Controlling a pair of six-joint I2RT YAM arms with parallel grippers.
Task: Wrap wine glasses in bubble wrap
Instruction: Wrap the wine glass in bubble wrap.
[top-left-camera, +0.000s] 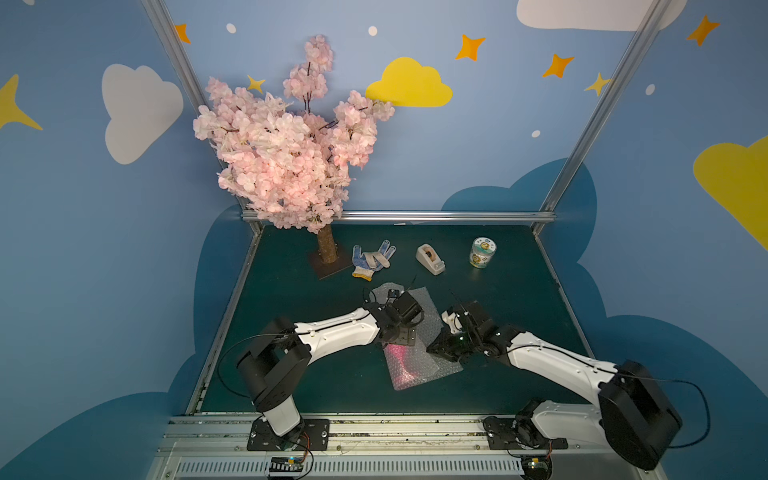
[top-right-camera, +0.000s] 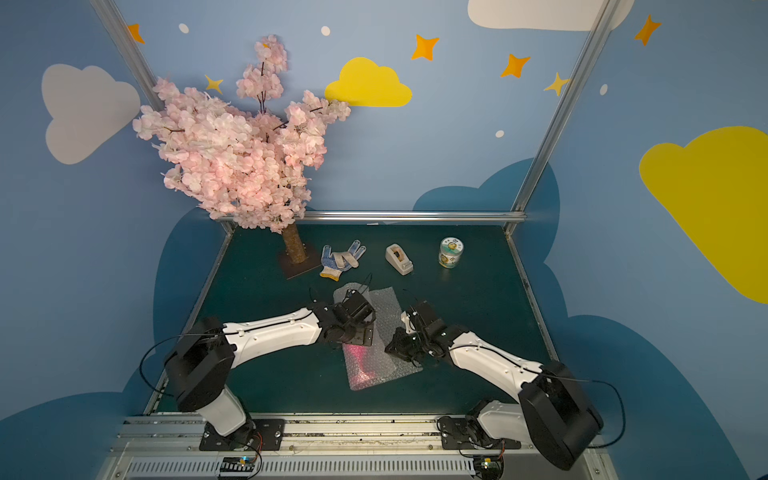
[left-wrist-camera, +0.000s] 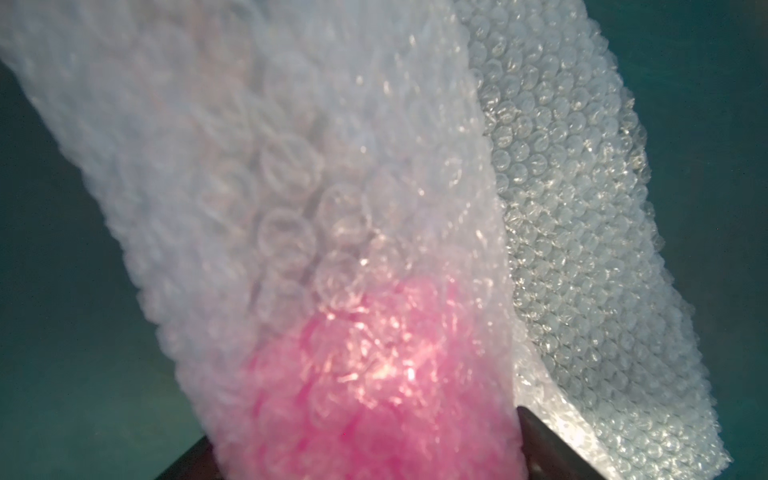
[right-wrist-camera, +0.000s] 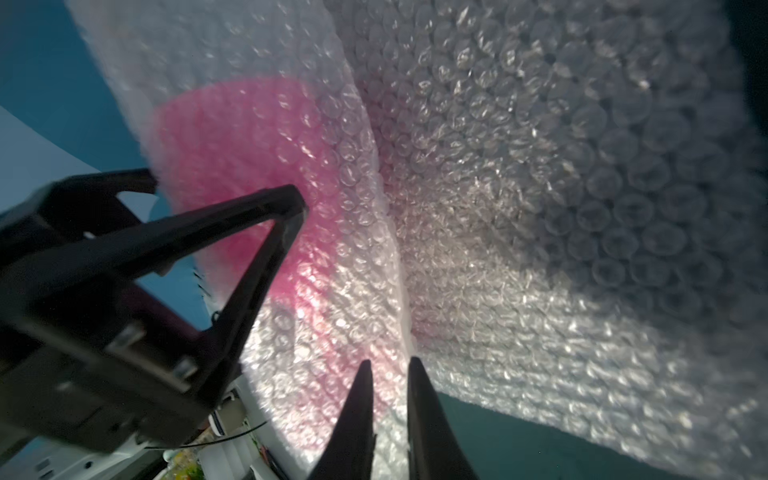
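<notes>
Goblet (top-left-camera: 400, 359) lies mid-table (top-left-camera: 311, 374), rolled up in wrap (top-left-camera: 428, 309), with left gripper (right-wrist-camera: 226, 189) spread wide astride the bowl, probably pinning the roll, while right gripper (right-wrist-camera: 390, 374) sits nearly closed at the seam, can't tell if it's nipping film.

In both top views the left arm (top-left-camera: 336, 332) reaches in from the lower left and the right arm (top-left-camera: 552, 357) from the lower right. Their wrists meet mid-frame, bent downward. The left gripper (right-wrist-camera: 220, 189) has its fingers spread wide. The right gripper (right-wrist-camera: 388, 370) has its fingers nearly together, and whether they pinch anything is unclear.
</notes>
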